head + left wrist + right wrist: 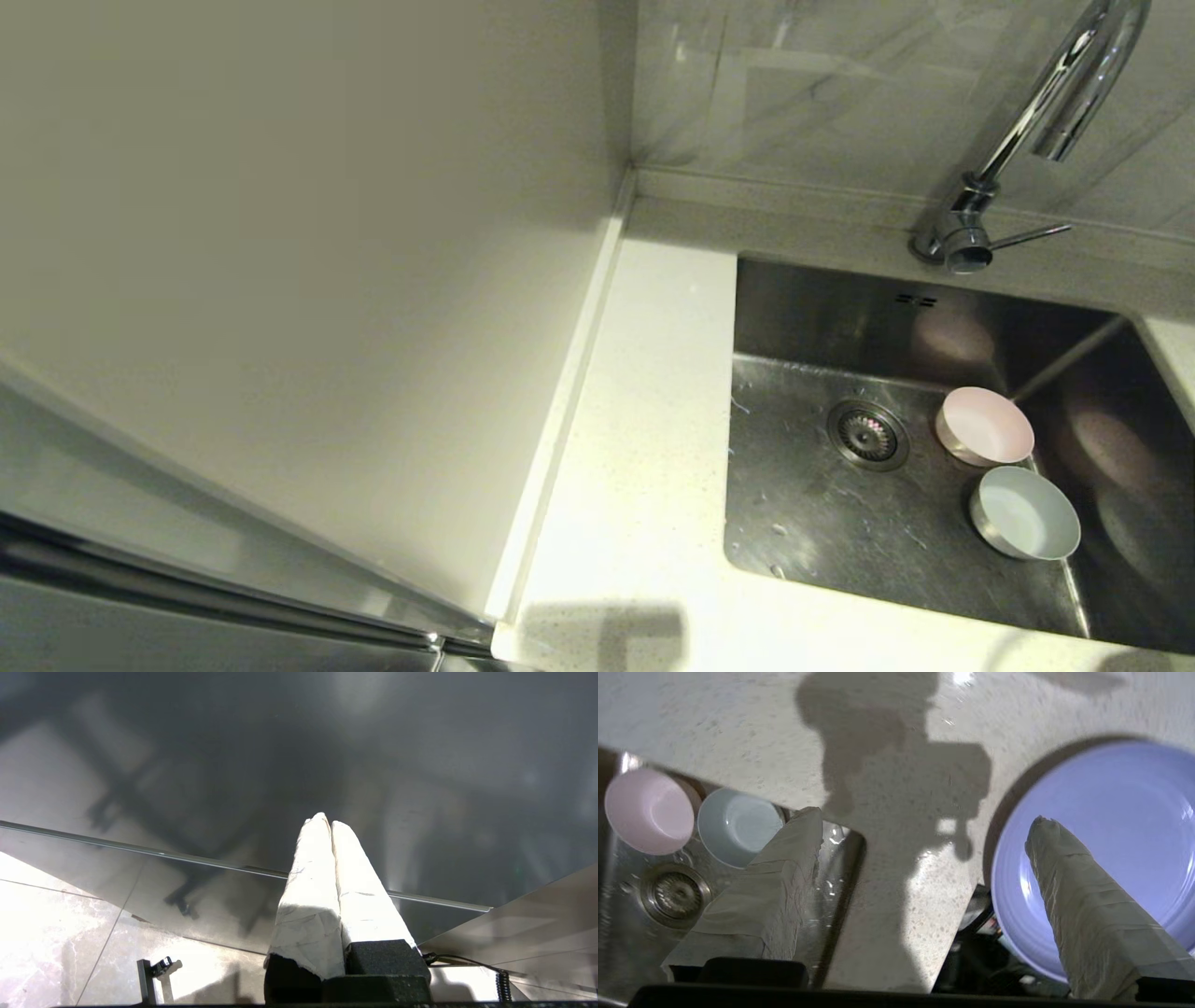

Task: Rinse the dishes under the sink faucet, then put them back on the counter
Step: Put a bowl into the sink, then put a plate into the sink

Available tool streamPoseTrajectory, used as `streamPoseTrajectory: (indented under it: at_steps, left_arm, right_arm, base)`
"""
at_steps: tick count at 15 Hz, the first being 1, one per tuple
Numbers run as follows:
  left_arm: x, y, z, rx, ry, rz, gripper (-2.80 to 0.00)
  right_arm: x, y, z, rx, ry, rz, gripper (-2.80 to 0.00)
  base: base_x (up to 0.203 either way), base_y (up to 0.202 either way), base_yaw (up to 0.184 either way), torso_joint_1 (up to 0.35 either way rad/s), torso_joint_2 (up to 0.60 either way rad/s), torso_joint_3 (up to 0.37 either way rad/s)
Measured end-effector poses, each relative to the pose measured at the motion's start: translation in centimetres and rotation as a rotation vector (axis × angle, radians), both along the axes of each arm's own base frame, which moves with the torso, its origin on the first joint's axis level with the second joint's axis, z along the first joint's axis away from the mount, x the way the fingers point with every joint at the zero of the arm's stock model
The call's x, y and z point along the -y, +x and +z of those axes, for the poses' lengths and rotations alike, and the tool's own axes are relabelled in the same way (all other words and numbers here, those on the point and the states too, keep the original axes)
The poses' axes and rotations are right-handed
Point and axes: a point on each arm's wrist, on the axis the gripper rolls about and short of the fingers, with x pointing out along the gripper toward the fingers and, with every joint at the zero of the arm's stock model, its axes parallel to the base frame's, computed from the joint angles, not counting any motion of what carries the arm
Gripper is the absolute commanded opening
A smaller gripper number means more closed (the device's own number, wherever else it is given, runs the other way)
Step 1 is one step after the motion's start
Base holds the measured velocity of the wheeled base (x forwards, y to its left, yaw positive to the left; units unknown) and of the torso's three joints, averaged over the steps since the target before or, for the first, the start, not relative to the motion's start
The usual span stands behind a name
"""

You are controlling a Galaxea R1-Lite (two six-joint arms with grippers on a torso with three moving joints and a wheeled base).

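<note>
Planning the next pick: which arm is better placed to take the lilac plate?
The right. Its open hand hangs over the counter beside the lilac plate; the left hand, shut, faces a dark panel.

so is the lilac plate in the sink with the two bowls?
No, the right wrist view shows the lilac plate on the counter, while the pink bowl and blue-grey bowl sit in the sink.

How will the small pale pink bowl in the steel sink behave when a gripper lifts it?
The small pale pink bowl looks rigid, and probably light. Droplets on the sink floor suggest it may be slippery. It sits right beside the pale blue-grey bowl, so nudging could knock that neighbour.
</note>
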Motion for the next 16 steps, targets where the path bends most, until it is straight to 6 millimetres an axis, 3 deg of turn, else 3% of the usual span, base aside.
streamPoseTrajectory:
  at_steps: [2,8,12,16]
  left_arm:
    - [0.0,0.0,0.0,0.0,0.0,0.0,-2.8]
    - [0.0,0.0,0.0,0.0,0.0,0.0,-2.8]
    - [0.0,0.0,0.0,0.0,0.0,0.0,-2.8]
    - [0.0,0.0,0.0,0.0,0.0,0.0,-2.8]
  right_arm:
    - [0.8,-0.7,-1.3,0.003,0.055,-0.038,0.0]
    - [4.1,-2.4,-5.4,-0.052,0.0,-0.1,0.0]
    - [3.3,-2.7,-8.0,-0.067,0.113,-0.109,0.0]
    - [1.5,-2.9,-9.3,-0.079,0.163,-0.093,0.0]
  base:
    - [0.0,0.0,0.0,0.0,0.0,0.0]
    - [0.0,0.0,0.0,0.0,0.0,0.0]
    - [0.0,0.0,0.0,0.0,0.0,0.0]
    - [0.0,0.0,0.0,0.0,0.0,0.0]
